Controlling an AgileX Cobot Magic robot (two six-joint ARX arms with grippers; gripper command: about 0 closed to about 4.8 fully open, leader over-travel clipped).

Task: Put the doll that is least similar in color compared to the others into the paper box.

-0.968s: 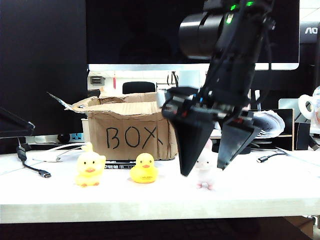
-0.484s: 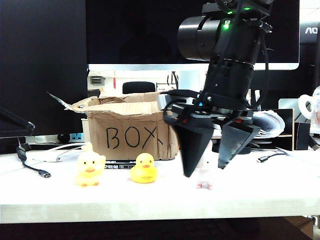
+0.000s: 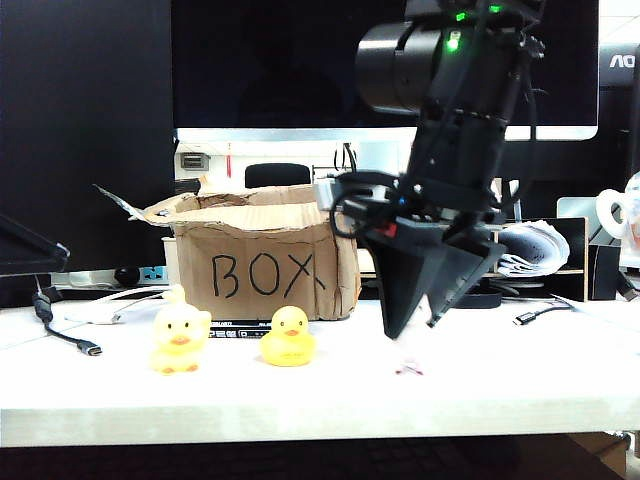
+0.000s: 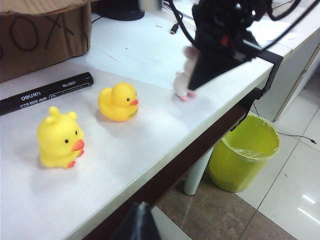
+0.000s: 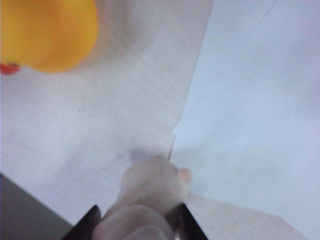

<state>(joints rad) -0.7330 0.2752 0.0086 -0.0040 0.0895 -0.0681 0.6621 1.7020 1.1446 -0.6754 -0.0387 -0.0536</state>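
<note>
Just changed: my right gripper stood with its fingers spread either side of the doll a second ago; now they have drawn in around it, so in the exterior view only its pink feet show below them.
Right fingers: pressed against the doll's sides in my right wrist view, grasping it; feet on the table, not lifted.
Meaning: grasp looks made; I judge the lift comes next.
Left gripper: parked low off the table's front edge; its fingers are shut on nothing.
Paper box: behind and left of the doll, top open, flaps ragged.
Edges: the doll stands near the front edge.
Open room: two yellow ducks sit left of me; rising clears them and the box wall.
</note>
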